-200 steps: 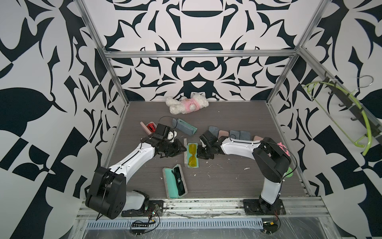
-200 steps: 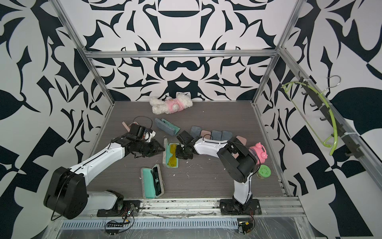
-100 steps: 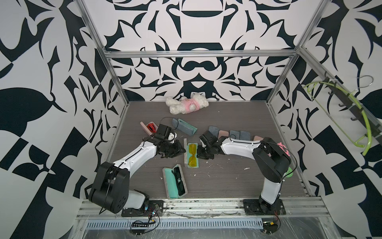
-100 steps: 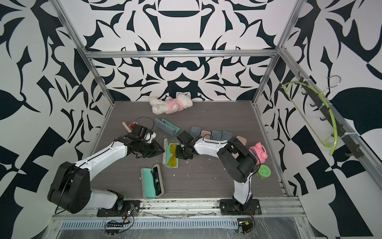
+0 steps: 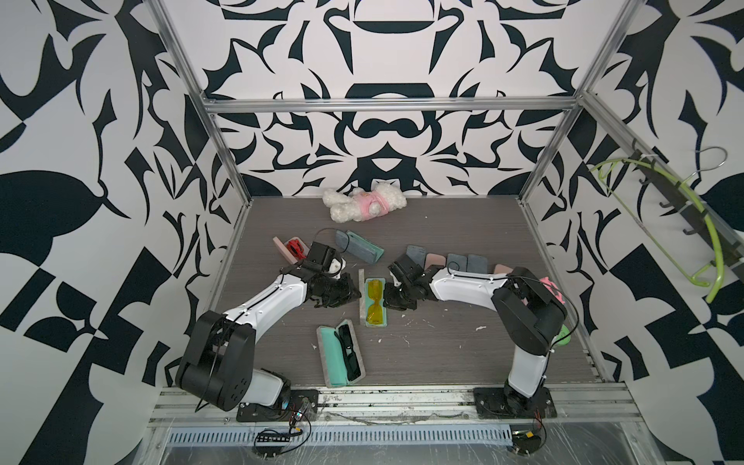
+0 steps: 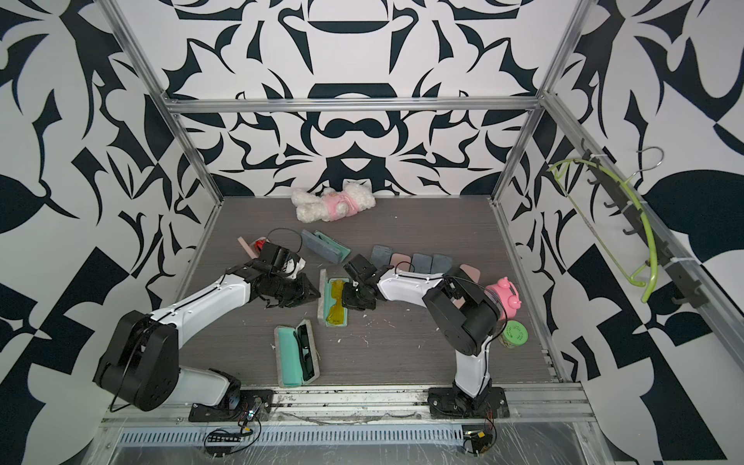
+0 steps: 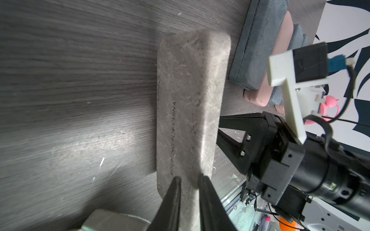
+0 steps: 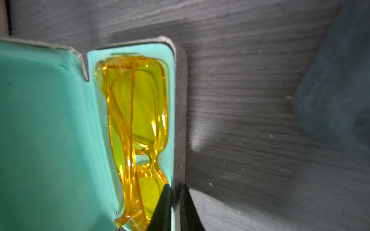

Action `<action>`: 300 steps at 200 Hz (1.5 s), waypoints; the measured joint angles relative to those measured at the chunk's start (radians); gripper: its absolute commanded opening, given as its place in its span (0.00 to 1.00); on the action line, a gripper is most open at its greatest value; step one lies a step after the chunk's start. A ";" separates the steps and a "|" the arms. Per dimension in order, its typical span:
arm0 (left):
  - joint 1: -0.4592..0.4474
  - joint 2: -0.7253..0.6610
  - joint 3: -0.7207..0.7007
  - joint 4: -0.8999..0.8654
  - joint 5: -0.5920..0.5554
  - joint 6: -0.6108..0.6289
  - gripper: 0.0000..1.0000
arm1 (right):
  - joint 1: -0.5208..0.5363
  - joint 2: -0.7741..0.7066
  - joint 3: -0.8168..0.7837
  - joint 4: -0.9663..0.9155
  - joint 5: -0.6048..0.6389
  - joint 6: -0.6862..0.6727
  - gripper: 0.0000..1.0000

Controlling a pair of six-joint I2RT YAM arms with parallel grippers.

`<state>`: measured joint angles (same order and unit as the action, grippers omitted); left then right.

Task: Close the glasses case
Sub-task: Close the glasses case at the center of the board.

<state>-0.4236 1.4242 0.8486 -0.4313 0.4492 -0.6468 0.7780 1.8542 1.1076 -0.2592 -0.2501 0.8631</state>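
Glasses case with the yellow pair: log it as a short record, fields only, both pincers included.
case: glasses case, open
lid: raised on edge, not closed
contents: yellow glasses, folded, inside
left pincer: jaws close together, tips at the lid's grey outside; grip unclear
right pincer: shut on the case wall opposite the hinge

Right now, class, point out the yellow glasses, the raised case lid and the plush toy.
yellow glasses (image 8: 138, 112): right wrist view, on a lens.
case lid (image 7: 190, 104): left wrist view, grey outer face.
plush toy (image 5: 368, 203): a top view, pink middle.
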 measured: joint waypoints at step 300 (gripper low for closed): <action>-0.095 0.050 0.044 0.031 -0.041 -0.011 0.19 | 0.001 0.000 -0.002 0.000 0.003 0.003 0.08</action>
<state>-0.5190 1.4738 0.8928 -0.4004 0.4080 -0.6575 0.7788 1.8542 1.1061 -0.2592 -0.2466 0.8658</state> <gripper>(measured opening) 0.194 0.085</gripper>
